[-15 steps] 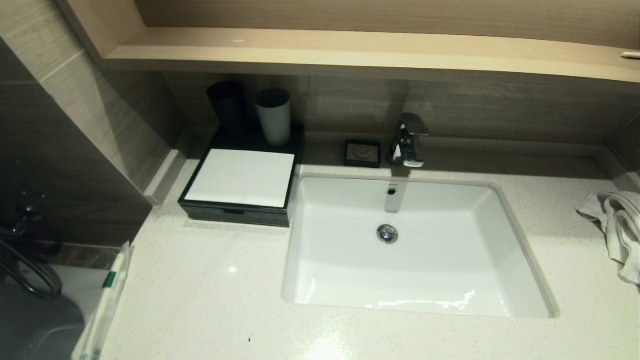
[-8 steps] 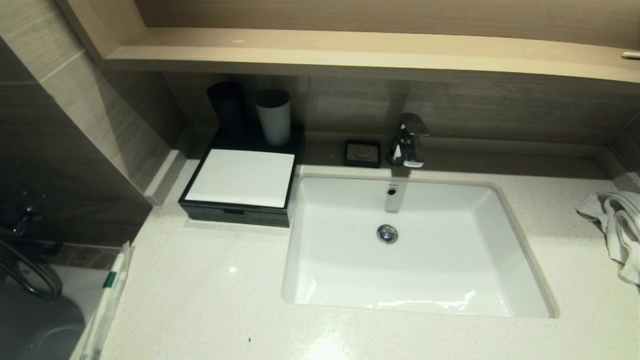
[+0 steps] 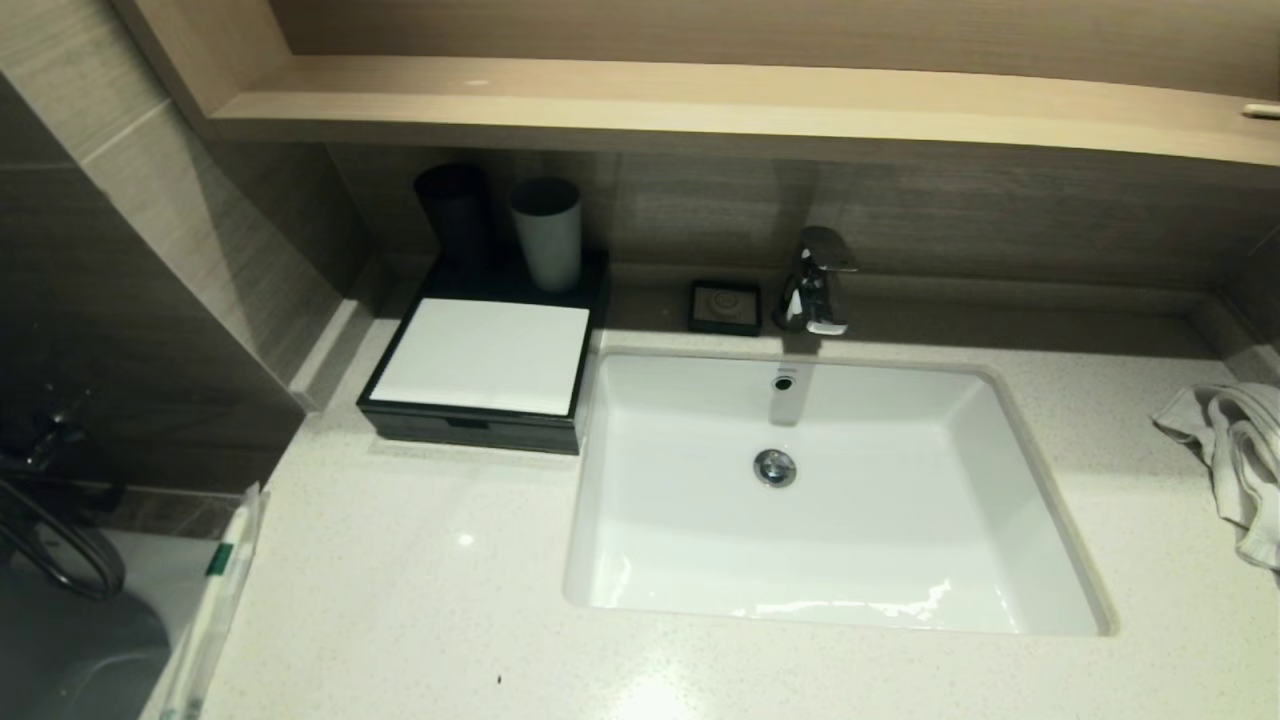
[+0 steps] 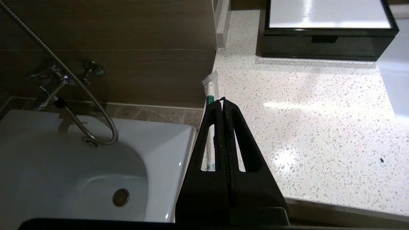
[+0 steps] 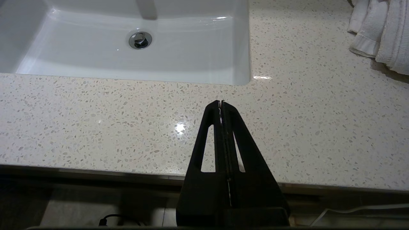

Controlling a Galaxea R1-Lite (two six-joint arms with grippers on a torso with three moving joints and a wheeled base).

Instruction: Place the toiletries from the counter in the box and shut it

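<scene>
A black box with a white lid (image 3: 485, 360) sits shut on the counter left of the sink; it also shows in the left wrist view (image 4: 329, 28). A white wrapped toiletry with a green band (image 3: 215, 590) lies along the counter's left edge; it also shows in the left wrist view (image 4: 211, 92), just beyond and below my left gripper's tips. My left gripper (image 4: 222, 101) is shut and empty, held off the counter's front left corner. My right gripper (image 5: 221, 103) is shut and empty above the counter's front edge, in front of the sink. Neither gripper shows in the head view.
The white sink (image 3: 620, 560) fills the counter's middle, with a chrome tap (image 3: 815, 280) and a small black dish (image 3: 725, 305) behind it. Two cups (image 3: 545, 232) stand behind the box. A white towel (image 3: 1235, 450) lies at the right. A bathtub (image 4: 153, 153) lies left of the counter.
</scene>
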